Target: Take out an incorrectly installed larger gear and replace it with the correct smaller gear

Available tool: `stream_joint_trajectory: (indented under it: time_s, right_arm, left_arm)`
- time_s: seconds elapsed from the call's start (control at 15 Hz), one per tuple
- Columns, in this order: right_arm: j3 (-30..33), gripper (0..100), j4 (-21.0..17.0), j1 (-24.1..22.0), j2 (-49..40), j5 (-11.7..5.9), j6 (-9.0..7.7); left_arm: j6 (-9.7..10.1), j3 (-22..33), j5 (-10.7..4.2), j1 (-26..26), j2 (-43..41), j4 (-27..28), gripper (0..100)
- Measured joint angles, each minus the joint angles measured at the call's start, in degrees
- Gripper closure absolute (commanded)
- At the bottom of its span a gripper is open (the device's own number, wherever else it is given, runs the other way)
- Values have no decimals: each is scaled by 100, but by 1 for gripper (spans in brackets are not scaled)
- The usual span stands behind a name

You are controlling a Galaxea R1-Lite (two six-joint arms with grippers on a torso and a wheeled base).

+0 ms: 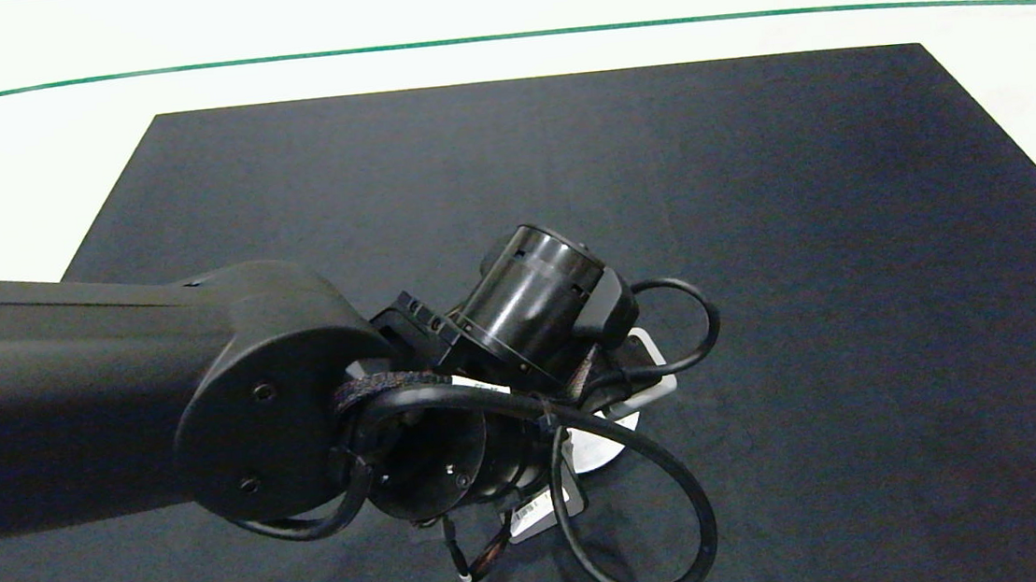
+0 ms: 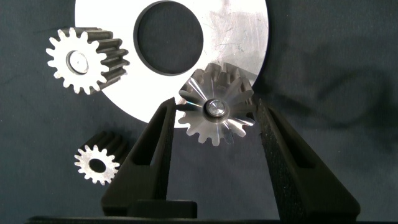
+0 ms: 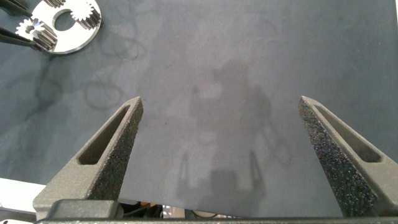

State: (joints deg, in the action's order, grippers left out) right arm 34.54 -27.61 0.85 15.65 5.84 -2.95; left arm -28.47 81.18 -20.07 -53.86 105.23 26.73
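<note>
Your left gripper (image 2: 214, 121) has its foam-padded fingers spread around the larger gear (image 2: 216, 112), spiky and shiny, on the polished disc (image 2: 242, 37). Only the left wrist view shows the smaller gear (image 2: 97, 164) on the dark cloth (image 2: 336, 56). Your right gripper (image 3: 221, 124) hangs open, far aside.

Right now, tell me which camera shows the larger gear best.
The left wrist view: the larger gear sits between the left gripper fingers on the round plate, spiky teeth clear. The right wrist view shows it small and far off. In the head view the left arm hides it.
</note>
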Motion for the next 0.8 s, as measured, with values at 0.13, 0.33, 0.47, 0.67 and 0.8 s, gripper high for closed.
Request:
stream_joint_trajectory:
  time_s: [0.13, 0.33, 0.47, 0.67, 0.8]
  right_arm:
    - [-34, 0, 5, 0, -2, 0, 0]
    - [-74, 0, 16, 0, -6, 0, 0]
    - [-78, 0, 16, 0, -6, 0, 0]
    - [-78, 0, 16, 0, -15, 0, -2]
    - [-78, 0, 17, 0, -17, 0, -5]
  left_arm:
    - [-9, 7, -2, -2, 0, 35, 69]
    - [2, 35, -5, 4, -2, 160, 69]
    - [13, 40, -2, 11, -2, 166, 0]
    - [60, 62, -2, 6, -2, 166, 0]
    - [173, 60, -2, -13, -5, 176, 0]
